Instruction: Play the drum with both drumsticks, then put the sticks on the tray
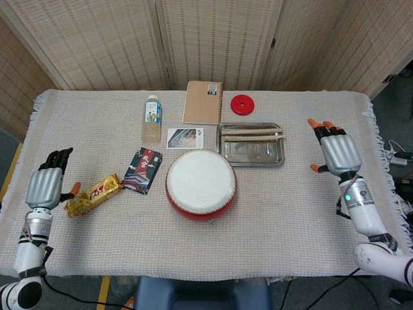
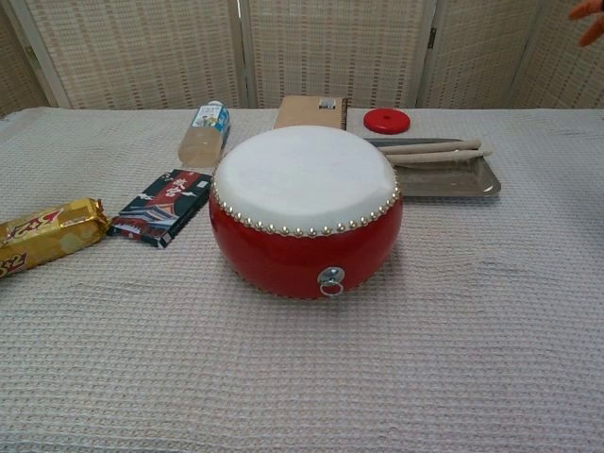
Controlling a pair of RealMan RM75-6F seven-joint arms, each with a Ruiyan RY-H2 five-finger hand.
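Observation:
The red drum (image 1: 201, 183) (image 2: 305, 212) with its white skin stands mid-table. Behind it to the right is the metal tray (image 1: 251, 152) (image 2: 451, 181), and both wooden drumsticks (image 1: 255, 134) (image 2: 432, 150) lie side by side along its far edge. My right hand (image 1: 332, 152) hovers well to the right of the tray, fingers spread, holding nothing; only an orange fingertip (image 2: 589, 11) of it shows at the top corner of the chest view. My left hand (image 1: 46, 185) is near the table's left edge, fingers apart and empty, just left of the snack bar.
A gold snack bar (image 1: 93, 194) and a dark packet (image 1: 142, 169) lie left of the drum. At the back are a water bottle (image 1: 151, 118), a card (image 1: 184, 138), a brown notebook (image 1: 202, 102) and a red disc (image 1: 242, 104).

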